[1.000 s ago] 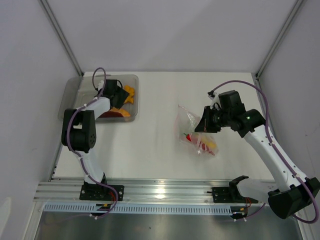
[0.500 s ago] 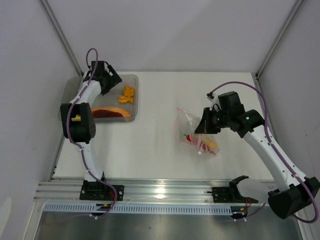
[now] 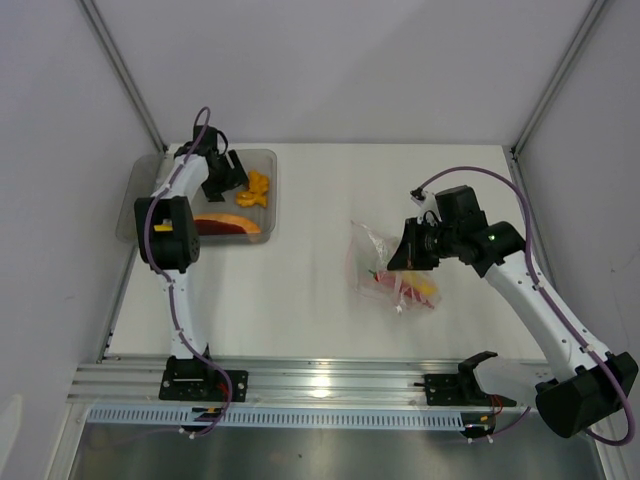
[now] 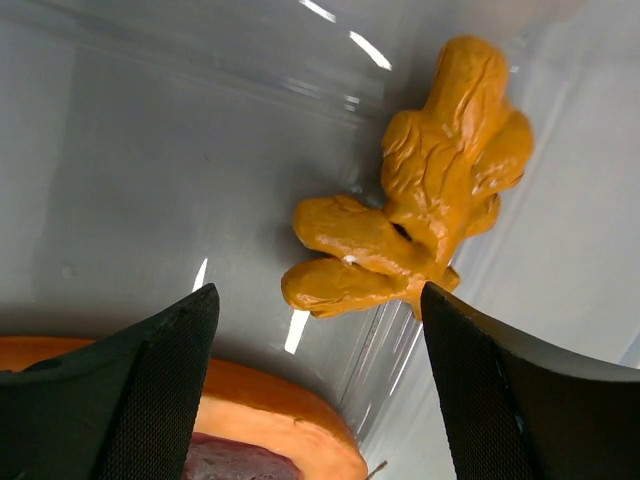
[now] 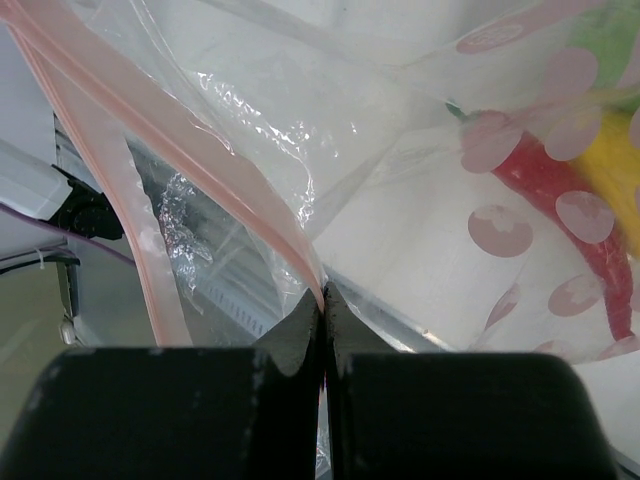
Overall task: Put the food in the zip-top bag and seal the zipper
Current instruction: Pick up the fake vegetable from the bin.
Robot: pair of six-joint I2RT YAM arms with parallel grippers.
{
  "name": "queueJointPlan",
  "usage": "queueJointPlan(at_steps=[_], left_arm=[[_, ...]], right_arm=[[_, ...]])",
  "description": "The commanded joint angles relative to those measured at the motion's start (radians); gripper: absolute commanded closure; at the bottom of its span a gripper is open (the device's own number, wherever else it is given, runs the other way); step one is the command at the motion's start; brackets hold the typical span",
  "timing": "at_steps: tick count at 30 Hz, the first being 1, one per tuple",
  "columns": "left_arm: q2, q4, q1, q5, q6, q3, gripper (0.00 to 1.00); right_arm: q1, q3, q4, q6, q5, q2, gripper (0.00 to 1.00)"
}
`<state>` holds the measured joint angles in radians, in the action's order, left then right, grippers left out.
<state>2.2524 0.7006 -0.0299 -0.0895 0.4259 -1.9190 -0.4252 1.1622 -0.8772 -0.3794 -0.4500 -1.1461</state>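
The zip-top bag [image 3: 372, 252] [image 5: 300, 130], clear and crinkly, lies at the table's middle right. My right gripper [image 3: 408, 250] [image 5: 322, 290] is shut on its mouth edge at the pinkish zipper [image 5: 180, 125]. Food shows through the plastic: a red chili [image 5: 560, 210] [image 3: 380, 275], a yellow piece [image 5: 612, 170] [image 3: 425, 290] and a green fruit [image 5: 610, 40]. My left gripper [image 3: 225, 178] [image 4: 318, 295] hangs open inside the grey tray [image 3: 262, 153] [image 4: 150, 150]. Its fingertips straddle the near end of the orange bits [image 3: 257, 188] [image 4: 430, 190], a little above them. The orange-red slice [image 3: 228, 225] [image 4: 260, 420] lies just below.
The tray sits at the far left, close to the left enclosure wall. Metal frame posts rise at both back corners. An aluminium rail [image 3: 330, 385] carrying both arm bases runs along the near edge.
My left gripper swung from over the tray's food to its far left corner, then back right over the orange bits, with its jaws wider. The right gripper stays shut on the bag.
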Motion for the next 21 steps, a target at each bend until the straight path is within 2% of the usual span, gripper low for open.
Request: queueJointPlan(at_steps=[1,16,21], left_arm=[[0.022,0.053,0.007,-0.053,-0.006,-0.045,0.17],[0.07,0.019,0.004,-0.213,0.135,-0.028,0.27],[0.067,0.016,-0.002,-0.204,0.145,-0.018,0.3]], right_arm=[[0.009,0.001,0.04,0.025,-0.022,0.023,1.0],[0.022,0.004,0.043,0.016,-0.038,0.051,1.0],[0.023,0.007,0.04,0.016,-0.036,0.059,1.0]])
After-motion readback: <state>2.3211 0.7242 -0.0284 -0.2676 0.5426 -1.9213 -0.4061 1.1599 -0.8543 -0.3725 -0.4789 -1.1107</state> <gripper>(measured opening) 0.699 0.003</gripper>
